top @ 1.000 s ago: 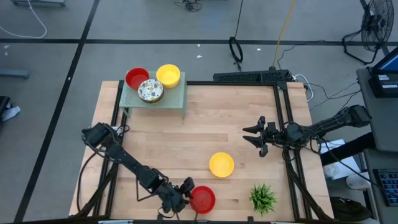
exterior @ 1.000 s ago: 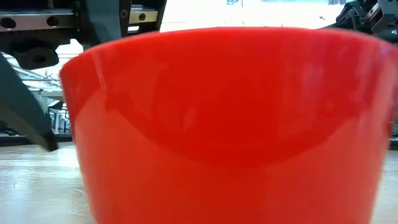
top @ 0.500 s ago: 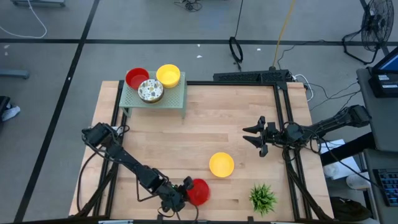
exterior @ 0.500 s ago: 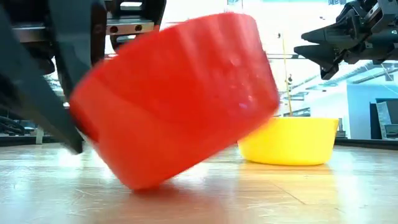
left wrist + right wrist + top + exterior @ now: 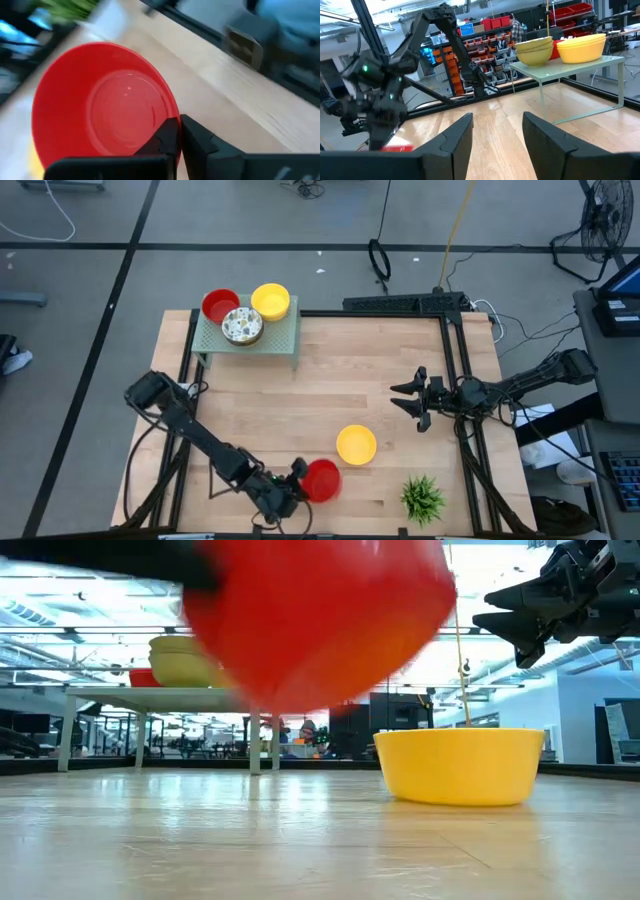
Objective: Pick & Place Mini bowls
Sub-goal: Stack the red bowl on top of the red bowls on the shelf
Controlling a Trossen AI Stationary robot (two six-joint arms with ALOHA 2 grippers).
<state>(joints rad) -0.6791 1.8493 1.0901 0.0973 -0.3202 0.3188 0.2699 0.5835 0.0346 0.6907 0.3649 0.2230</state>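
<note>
A red mini bowl [image 5: 321, 480] hangs above the table near its front edge, with my left gripper [image 5: 293, 483] shut on it. In the low view the red bowl [image 5: 320, 620] is blurred and well clear of the wood. A yellow mini bowl [image 5: 356, 445] rests on its base on the table just beyond. On a small green shelf [image 5: 285, 340] at the far left stand a red bowl [image 5: 219, 305], a yellow bowl [image 5: 270, 300] and a patterned bowl [image 5: 242, 326]. My right gripper [image 5: 412, 400] waits open above the table's right side. My left gripper holds the red bowl by its rim [image 5: 175, 114], on the side nearest the arm. One finger [image 5: 167, 137] is inside the bowl and the other [image 5: 200, 142] outside its wall. The fingers come from the table's left. The bowl is tilted and lifted clear of the table.
A small green plant [image 5: 422, 497] stands at the near right corner, right of the red bowl. Black frame rails [image 5: 455, 370] run along the table's right and far edges. Bare wood [image 5: 300, 400] lies between the shelf and the yellow bowl.
My left gripper has shut on the red bowl's rim, tipped the bowl over on its base, then lifted it off the table, moving up and a little toward the far edge. The yellow bowl and my right arm have stayed put.
</note>
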